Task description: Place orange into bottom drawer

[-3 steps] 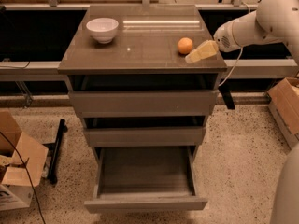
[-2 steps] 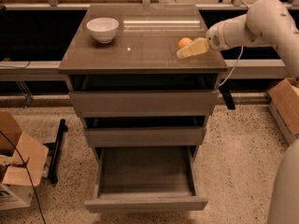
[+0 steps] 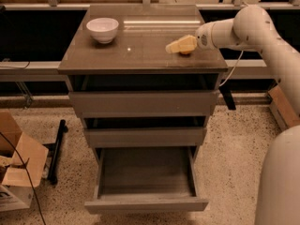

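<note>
The orange lies on the right side of the cabinet top, mostly hidden under my gripper; only a sliver of it shows. My gripper, pale yellow, reaches in from the right on the white arm and sits directly over the orange, pointing left. The bottom drawer is pulled out, and its shallow tray has nothing in it. The two upper drawers are pushed in.
A white bowl stands at the back left of the cabinet top. Cardboard boxes sit on the floor at the left, with a black bar beside them. Another box is at the far right. The robot's white body fills the lower right.
My gripper has moved left from beside the orange to right over it, and now covers most of it. The orange has not visibly shifted. The drawers are unchanged.
</note>
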